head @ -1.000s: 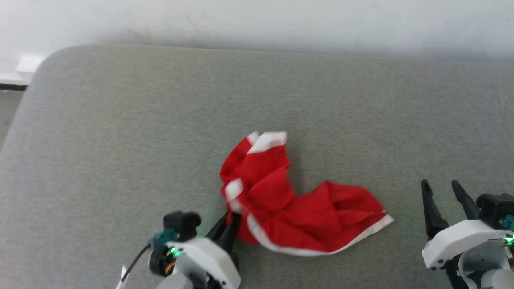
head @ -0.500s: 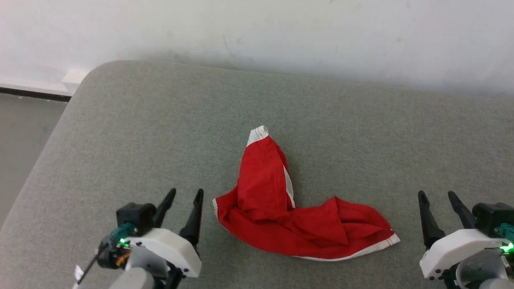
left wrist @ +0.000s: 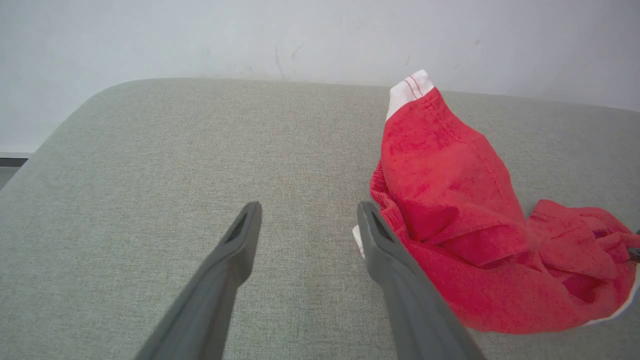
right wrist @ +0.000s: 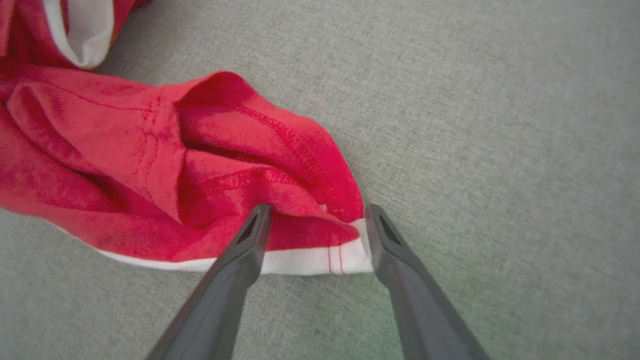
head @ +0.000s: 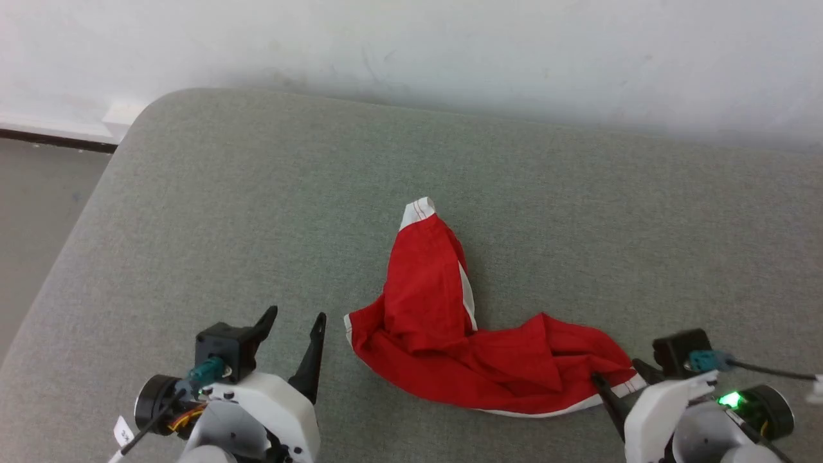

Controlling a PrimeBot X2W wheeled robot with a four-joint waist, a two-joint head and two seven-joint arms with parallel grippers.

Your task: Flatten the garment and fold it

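Observation:
The garment is a pair of red shorts with white trim, lying crumpled in an L shape on the grey cushion. One part points away from me and the other runs to the right. My left gripper is open just left of the garment's near left edge, with nothing between its fingers. In the left wrist view the gripper has one finger beside the red garment. My right gripper is open at the garment's right end. In the right wrist view the gripper straddles the white-hemmed corner of the garment.
The grey cushion has a rounded far left corner and ends against a white wall. Floor shows beyond the cushion's left edge. Bare cushion lies on all sides of the garment.
My left gripper opened, let go of the garment's left edge and drew back to the left. My right gripper turned and moved left onto the garment's right corner. The head camera shifted.

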